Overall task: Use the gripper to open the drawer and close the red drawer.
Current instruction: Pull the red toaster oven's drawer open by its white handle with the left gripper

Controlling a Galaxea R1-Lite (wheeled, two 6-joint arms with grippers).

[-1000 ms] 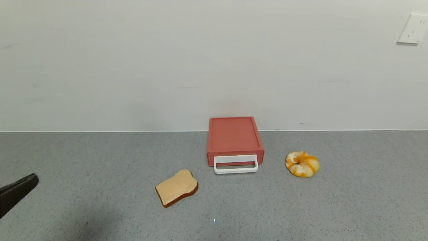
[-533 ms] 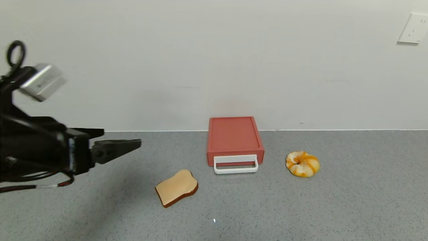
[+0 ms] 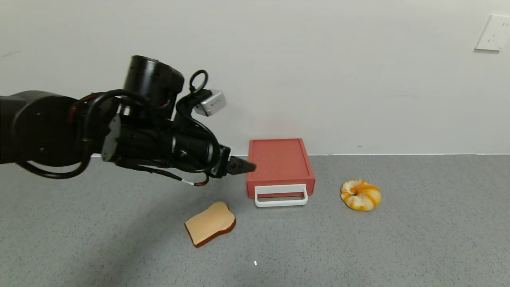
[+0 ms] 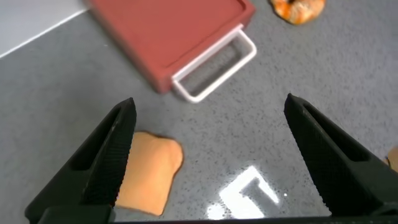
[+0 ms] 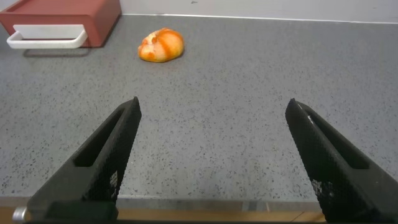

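Grey speckled counter (image 3: 418, 239), white wall along its back edge.

Red drawer (image 3: 279, 165) sits at the back edge of the counter, near the middle, its rear against the wall. Tray looks pushed in flush with the box. White loop handle (image 3: 281, 195) projects from the front face toward the counter's front edge and lies low over the surface. In the left wrist view the drawer (image 4: 165, 37) and its handle (image 4: 216, 65) show beyond the fingers, with nothing touching them.

Left gripper (image 3: 243, 167) reaches in from the counter's left edge, held above the surface, its tip just at the drawer's left side by the front left corner. Whether it touches the box cannot be told from the head view. From the wrist camera its two fingers (image 4: 102, 158) stand wide apart with nothing between them (image 4: 211, 152); bare counter, the toast and the handle are seen through the gap. Black cables loop around the wrist, and a silver camera block (image 3: 211, 102) sits on top.

Right gripper (image 5: 214, 158) is out of the head view. Its wrist camera shows it well above the counter, well apart from everything, fingers (image 5: 106, 162) spread wide and empty, with the drawer (image 5: 62, 14) far ahead of it.

Toast slice (image 3: 210, 229) lies flat toward the front edge, in front of the left arm and to the front left of the drawer, apart from both. Orange-and-white swirled bun (image 3: 360, 195) sits on the counter beside the drawer, on the side toward the right edge, not touching it. White wall socket (image 3: 492, 33) at the upper right of the wall
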